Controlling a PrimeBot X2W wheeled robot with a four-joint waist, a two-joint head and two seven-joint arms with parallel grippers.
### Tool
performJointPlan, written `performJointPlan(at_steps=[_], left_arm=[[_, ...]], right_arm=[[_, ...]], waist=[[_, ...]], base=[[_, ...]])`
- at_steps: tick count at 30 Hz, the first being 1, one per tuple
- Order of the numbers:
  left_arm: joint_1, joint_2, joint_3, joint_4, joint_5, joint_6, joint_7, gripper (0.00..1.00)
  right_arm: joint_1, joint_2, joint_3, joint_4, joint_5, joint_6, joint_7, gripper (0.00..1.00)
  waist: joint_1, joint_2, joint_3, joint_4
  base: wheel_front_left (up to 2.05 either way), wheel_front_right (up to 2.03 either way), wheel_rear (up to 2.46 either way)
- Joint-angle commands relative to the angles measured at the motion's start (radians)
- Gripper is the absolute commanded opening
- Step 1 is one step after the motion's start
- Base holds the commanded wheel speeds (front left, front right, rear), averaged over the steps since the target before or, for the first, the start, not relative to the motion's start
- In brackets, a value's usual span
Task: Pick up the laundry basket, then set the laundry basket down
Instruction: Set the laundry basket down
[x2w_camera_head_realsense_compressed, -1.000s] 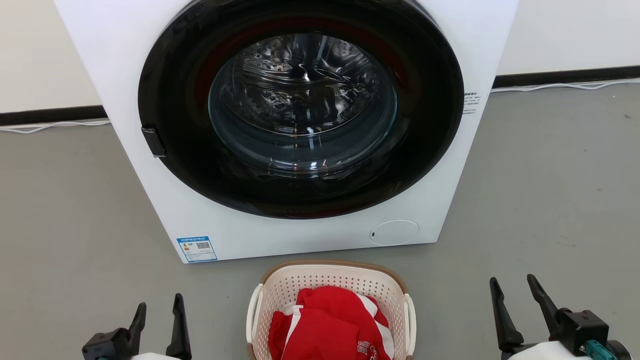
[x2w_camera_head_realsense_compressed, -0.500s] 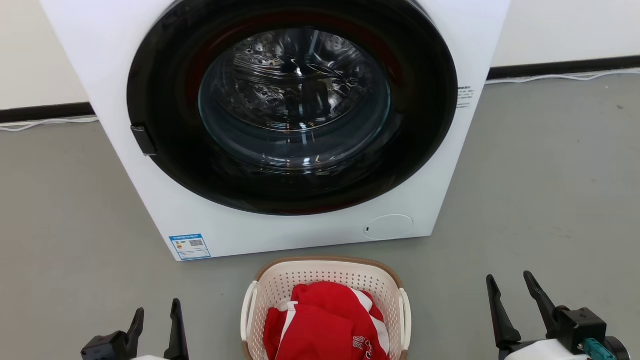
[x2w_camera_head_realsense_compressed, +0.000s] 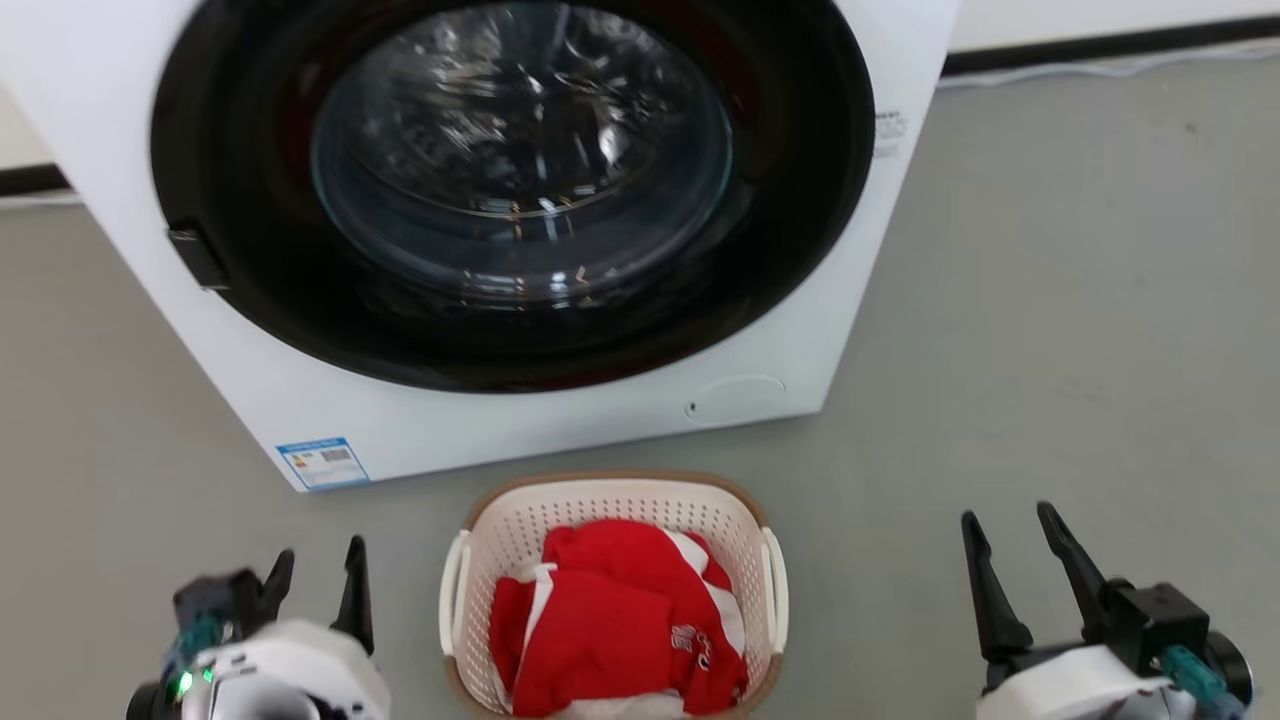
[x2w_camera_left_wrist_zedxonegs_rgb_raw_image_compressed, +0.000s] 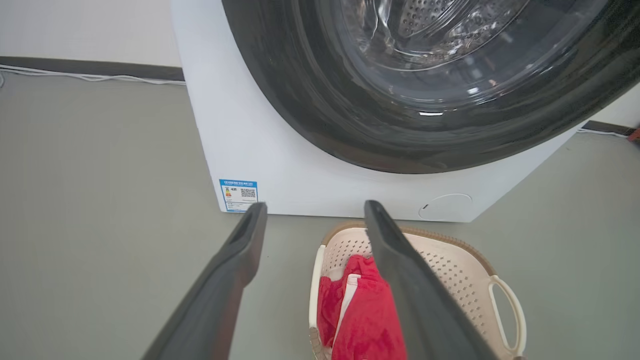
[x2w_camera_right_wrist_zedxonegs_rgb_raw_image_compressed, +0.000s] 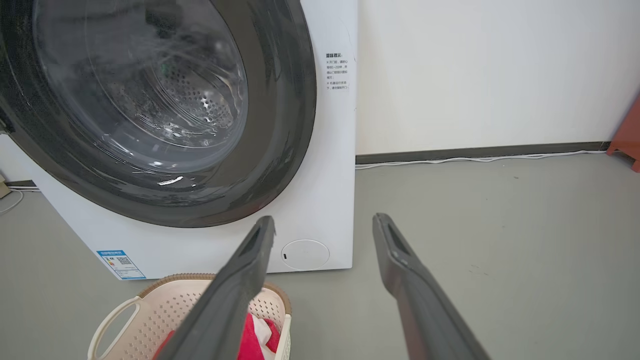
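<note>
Laundry basket (x2w_camera_head_realsense_compressed: 600, 500) between left hand (x2w_camera_head_realsense_compressed: 320, 552), right hand (x2w_camera_head_realsense_compressed: 1006, 515) (untouched).

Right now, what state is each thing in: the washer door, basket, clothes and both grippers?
Washer door: shut.
Basket: upright on the floor, not held.
Clothes: red, bunched inside the basket.
Left gripper: open, empty, beside the basket.
Right gripper: open, empty, apart from the basket.

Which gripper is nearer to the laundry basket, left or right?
Left. The left gripper is close beside the laundry basket, by its left handle; the right gripper is farther out on its right side.
</note>
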Motion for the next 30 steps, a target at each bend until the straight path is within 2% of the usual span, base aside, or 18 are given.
performJointPlan(at_steps=[1,10,14,22,23,30], left_arm=[[-0.065,0.02,0.021,-0.002,-0.001,-0.009,0.006,1.0],[-0.244,0.04,-0.028,0.211,-0.036,-0.049,0.172,1.0],[-0.316,0.066,-0.044,0.294,-0.03,-0.054,0.197,1.0],[-0.45,0.106,-0.044,0.46,-0.034,-0.039,0.232,1.0],[-0.501,0.125,-0.049,0.523,-0.031,-0.029,0.231,1.0],[-0.579,0.161,-0.056,0.602,-0.027,-0.015,0.223,1.0]], right_arm=[[-0.044,-0.011,0.029,-0.033,0.006,0.005,-0.014,1.0],[-0.083,0.001,0.057,-0.068,0.024,0.005,-0.014,1.0],[-0.108,0.004,0.068,-0.078,0.033,0.005,-0.014,1.0],[-0.151,0.013,0.087,-0.099,0.051,0.005,-0.014,1.0],[-0.173,0.018,0.103,-0.117,0.064,0.005,-0.014,1.0],[-0.202,0.024,0.132,-0.166,0.082,0.005,-0.014,1.0]], waist=[[0.0,-0.0001,0.027,-0.019],[0.0,-0.0001,0.134,-0.07],[0.0,-0.0001,0.186,-0.099],[0.0,-0.0001,0.299,-0.147],[0.0,-0.0001,0.356,-0.168],[0.0,-0.0001,0.443,-0.193]], base=[[0.0,0.0,0.0],[0.0,0.0,0.0],[0.0,0.0,0.0],[0.0,0.0,0.0],[0.0,0.0,0.0],[0.0,0.0,0.0]])
